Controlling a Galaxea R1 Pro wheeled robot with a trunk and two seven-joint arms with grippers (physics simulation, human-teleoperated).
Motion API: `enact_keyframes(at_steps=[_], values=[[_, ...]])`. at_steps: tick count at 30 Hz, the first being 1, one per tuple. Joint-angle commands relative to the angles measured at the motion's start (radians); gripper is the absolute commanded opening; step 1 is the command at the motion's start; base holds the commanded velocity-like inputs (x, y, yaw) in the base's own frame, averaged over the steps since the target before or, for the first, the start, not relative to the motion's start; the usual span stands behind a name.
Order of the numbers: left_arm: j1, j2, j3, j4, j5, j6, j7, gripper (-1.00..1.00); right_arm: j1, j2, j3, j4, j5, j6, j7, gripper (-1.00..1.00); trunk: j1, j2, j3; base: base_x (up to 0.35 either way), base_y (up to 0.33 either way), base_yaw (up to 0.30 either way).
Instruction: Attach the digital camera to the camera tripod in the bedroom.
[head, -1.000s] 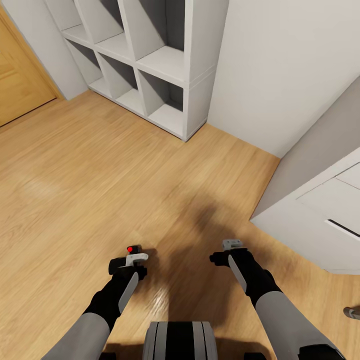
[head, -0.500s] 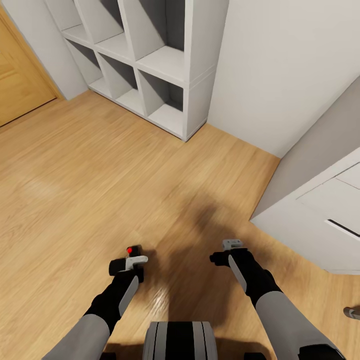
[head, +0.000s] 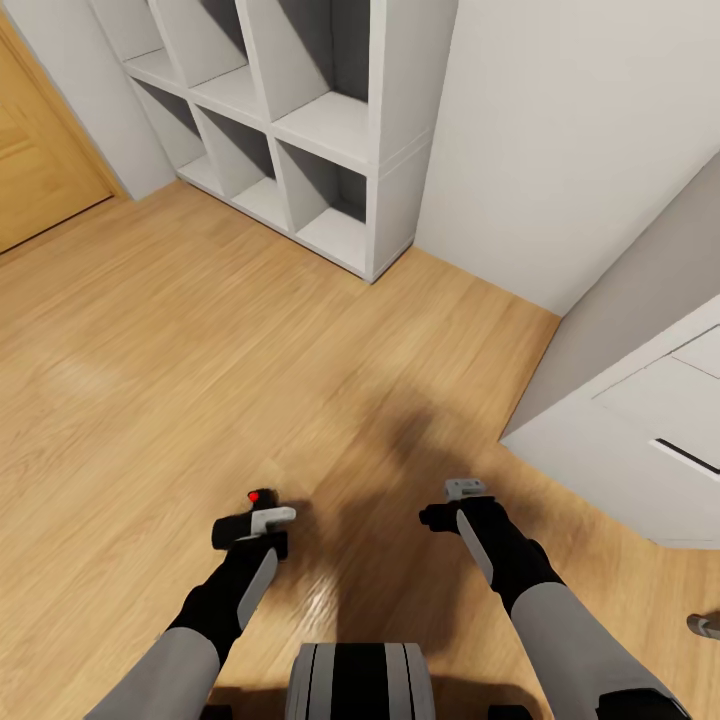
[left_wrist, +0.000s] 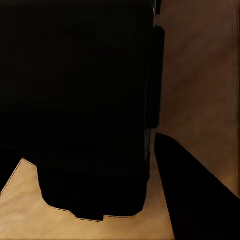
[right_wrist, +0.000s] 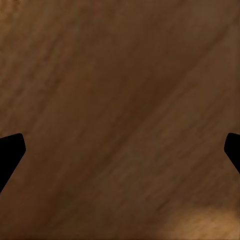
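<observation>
camera (head: 258, 500) shifted slightly left, clamped between left fingers (head: 272, 519).

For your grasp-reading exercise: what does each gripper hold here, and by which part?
The left gripper holds the digital camera by its black body. The right gripper is open and holds nothing.

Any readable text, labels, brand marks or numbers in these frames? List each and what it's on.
None readable.
digital camera, held in the left pincer: plain black body with a red button, no lettering visible.
white shelf unit: blank faces, no labels.
white cabinet: no markings.
right pincer: no markings visible.
</observation>
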Motion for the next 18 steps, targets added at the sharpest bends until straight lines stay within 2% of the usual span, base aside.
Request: enact_keyframes(at_steps=[1,2,5,6,7,12,13,14,18], values=[[0.0,0.0,-0.005,-0.042,0.008,0.009,0.008,-1.0,0.0,0.0,0.002,-0.001,-0.004,0.005,-0.003,1.0,0.0,0.0,-0.001,0.0,0.0,0.0],[0.0,0.0,-0.004,-0.059,0.008,0.012,0.008,-1.0,0.0,0.0,0.002,-0.001,-0.005,0.005,-0.003,1.0,0.0,0.0,-0.001,0.0,0.0,0.0],[0.0,-0.003,-0.006,-0.214,0.005,0.042,0.018,-1.0,0.0,-0.001,0.001,-0.001,-0.005,0.005,-0.002,1.0,0.0,0.0,-0.001,0.0,0.0,0.0],[0.0,-0.047,-0.012,-0.613,0.032,0.405,0.08,-1.0,0.0,-0.002,0.001,-0.007,-0.015,0.01,0.013,1.0,0.0,0.0,-0.001,0.0,0.0,0.0],[0.0,-0.05,-0.012,-0.616,0.04,0.414,0.08,-1.0,0.0,-0.002,0.0,-0.008,-0.015,0.011,0.013,1.0,0.0,0.0,-0.001,0.0,0.0,0.0],[0.001,-0.057,-0.012,-0.621,0.16,0.443,0.082,-1.0,0.0,-0.009,0.0,-0.014,-0.018,0.019,0.015,1.0,0.0,0.0,-0.001,0.0,0.0,0.0],[0.002,-0.057,-0.013,-0.622,0.194,0.445,0.083,-1.0,0.0,-0.011,0.0,-0.015,-0.019,0.02,0.017,1.0,0.0,0.0,-0.001,0.0,0.0,0.0],[0.003,-0.057,-0.013,-0.625,0.258,0.446,0.088,-1.0,0.0,-0.014,0.0,-0.016,-0.019,0.021,0.033,1.0,0.0,0.0,-0.001,0.0,0.0,0.0],[0.003,-0.057,-0.014,-0.625,0.278,0.447,0.117,-1.0,0.0,-0.015,0.0,-0.017,-0.018,0.023,0.052,1.0,0.0,0.0,-0.001,0.0,0.0,0.0]])
